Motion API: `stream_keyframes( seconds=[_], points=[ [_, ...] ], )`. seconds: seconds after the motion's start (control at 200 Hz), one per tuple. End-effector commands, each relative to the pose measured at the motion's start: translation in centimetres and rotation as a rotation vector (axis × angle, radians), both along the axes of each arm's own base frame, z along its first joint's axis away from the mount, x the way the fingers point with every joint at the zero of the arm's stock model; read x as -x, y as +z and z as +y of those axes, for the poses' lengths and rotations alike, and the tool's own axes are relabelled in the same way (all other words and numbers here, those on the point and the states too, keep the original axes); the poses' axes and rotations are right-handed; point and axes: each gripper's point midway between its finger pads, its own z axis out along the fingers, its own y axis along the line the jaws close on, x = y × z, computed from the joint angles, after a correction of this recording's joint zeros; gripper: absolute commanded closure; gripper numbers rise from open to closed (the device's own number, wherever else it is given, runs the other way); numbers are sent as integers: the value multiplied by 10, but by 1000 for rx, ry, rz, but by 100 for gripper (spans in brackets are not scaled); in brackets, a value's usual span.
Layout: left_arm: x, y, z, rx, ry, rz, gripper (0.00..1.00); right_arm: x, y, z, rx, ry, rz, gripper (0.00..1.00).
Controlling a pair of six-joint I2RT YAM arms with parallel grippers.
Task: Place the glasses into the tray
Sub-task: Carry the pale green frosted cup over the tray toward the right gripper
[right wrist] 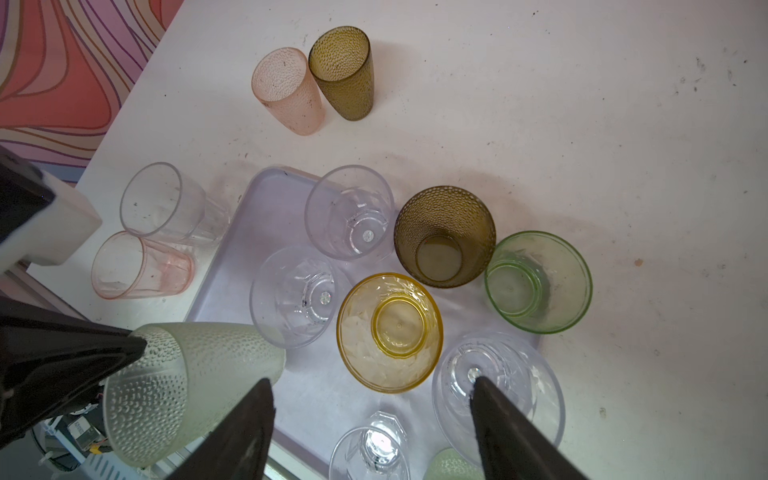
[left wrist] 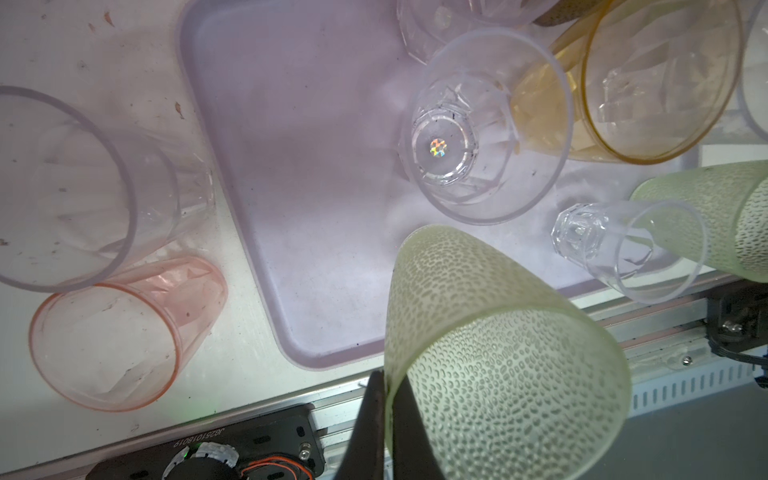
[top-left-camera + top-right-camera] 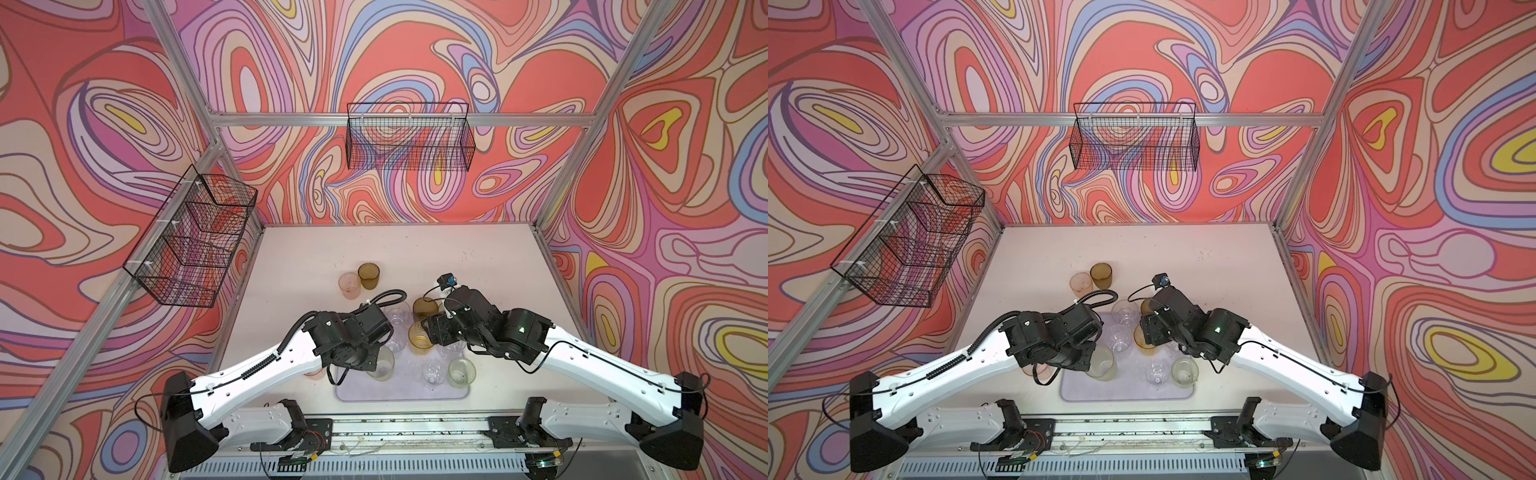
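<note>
The pale green dimpled plastic tumbler (image 2: 498,353) is shown pinched at its rim wall, one black finger inside and one outside, by the clenched left gripper (image 2: 388,384). It is held tilted over the near left corner of the flat pale lilac rectangular tray (image 2: 291,208); whether its base touches the tray cannot be told. Standing upright within the tray are several clear faceted tumblers (image 1: 349,212), a low amber-yellow tumbler (image 1: 390,332) and, at the near right corner, a second pale green dimpled tumbler (image 3: 461,372). An olive-brown dimpled tumbler (image 1: 444,237) and a low bright green tumbler (image 1: 538,282) are seen at the tray's far right edge; whether they stand inside the rim cannot be told. The right gripper (image 1: 370,380) is released, its jaws spread wide above the amber-yellow tumbler and the clear ones near it. On the speckled white table (image 1: 540,124), just beside the tray's left rim, a clear smooth tumbler (image 1: 166,203) and a pale pink faceted tumbler (image 1: 137,266) stand close together. Farther back, well apart from the tray, a pink dimpled tumbler (image 1: 286,91) and a taller olive-brown dimpled tumbler (image 1: 343,72) are set side by side.
</note>
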Motion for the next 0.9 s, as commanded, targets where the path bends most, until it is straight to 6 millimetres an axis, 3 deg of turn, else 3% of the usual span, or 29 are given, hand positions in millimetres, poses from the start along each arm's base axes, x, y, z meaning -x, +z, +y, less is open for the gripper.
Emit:
stream_keyframes(
  seconds=[0.0, 0.896],
  points=[
    [-1, -5, -8, 3, 16, -15, 100, -2, 1, -2, -13, -17, -8, 22],
    [-2, -27, -37, -53, -47, 9, 100, 5, -6, -19, 5, -46, -6, 22]
  ],
)
